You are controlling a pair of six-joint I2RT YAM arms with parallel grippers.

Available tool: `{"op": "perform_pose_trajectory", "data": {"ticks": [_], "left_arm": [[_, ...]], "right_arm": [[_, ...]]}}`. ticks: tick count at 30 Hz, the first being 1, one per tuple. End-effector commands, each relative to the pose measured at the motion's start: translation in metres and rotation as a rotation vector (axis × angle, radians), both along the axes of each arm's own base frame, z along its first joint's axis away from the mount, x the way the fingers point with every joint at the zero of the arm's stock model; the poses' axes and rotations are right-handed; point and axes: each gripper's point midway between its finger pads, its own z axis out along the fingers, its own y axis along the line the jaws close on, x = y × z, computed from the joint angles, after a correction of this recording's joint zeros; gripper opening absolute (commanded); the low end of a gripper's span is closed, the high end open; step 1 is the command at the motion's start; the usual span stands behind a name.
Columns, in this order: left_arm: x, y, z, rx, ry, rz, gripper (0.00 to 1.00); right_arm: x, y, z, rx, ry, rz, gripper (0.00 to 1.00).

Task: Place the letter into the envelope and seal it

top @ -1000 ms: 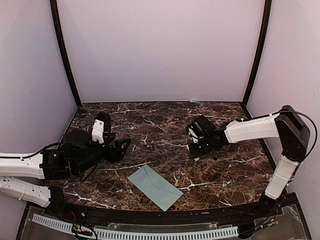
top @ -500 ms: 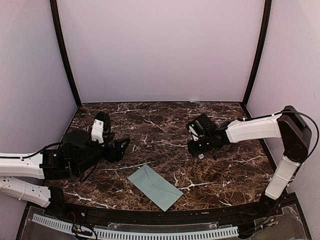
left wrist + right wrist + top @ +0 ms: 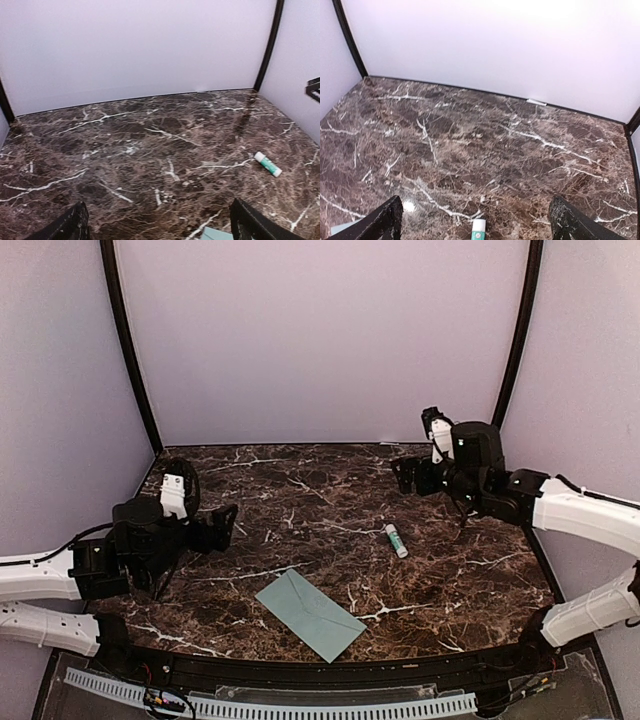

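1. One envelope (image 3: 310, 613) lies flat on the dark marble table (image 3: 470, 580), near its front edge and about midway between the two arms. It is turned on a diagonal, and nothing touches it
2. It is plain pale teal-green and unmarked, with crisp corners and no raised flap. It looks closed, with a faint fold line near its upper end, though whether the flap is stuck down cannot be told
3. No loose letter shows in any view, so the sheet is probably inside already. Insertion looks done, and sealing is either finished or needs only a final press
4. A glue stick (image 3: 397, 540), white with a green middle, lies on its side to the right of and beyond the envelope, well apart from it and gripped by nothing
5. The left gripper (image 3: 224, 522) hangs over the left of the table, its fingers spread wide and empty, as its wrist view shows
6. The right gripper (image 3: 403, 476) sits high toward the back right, fingers likewise apart, holding nothing
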Motion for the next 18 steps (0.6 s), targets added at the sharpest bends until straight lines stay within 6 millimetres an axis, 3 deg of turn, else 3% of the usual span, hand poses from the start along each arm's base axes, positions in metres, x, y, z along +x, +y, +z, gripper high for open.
{"op": "perform_pose_trajectory", "data": {"ticks": [1,6,9,18], "left_arm": [[0.021,0.048,-0.011,0.078,0.004,0.189,0.99],[0.032,0.085,-0.01,0.11,-0.025,0.319,0.99],[0.035,0.104,-0.011,0.098,-0.03,0.372,0.99],[0.023,0.126,-0.014,0.018,-0.054,0.413,0.99]], "right_arm": [[0.004,-0.035,0.027,0.051,-0.161,-0.157,0.99],[-0.015,-0.06,0.027,0.151,-0.28,-0.198,0.99],[-0.022,-0.07,0.015,0.182,-0.304,-0.221,0.99],[-0.033,-0.075,-0.025,0.218,-0.344,-0.2,0.99]]}}
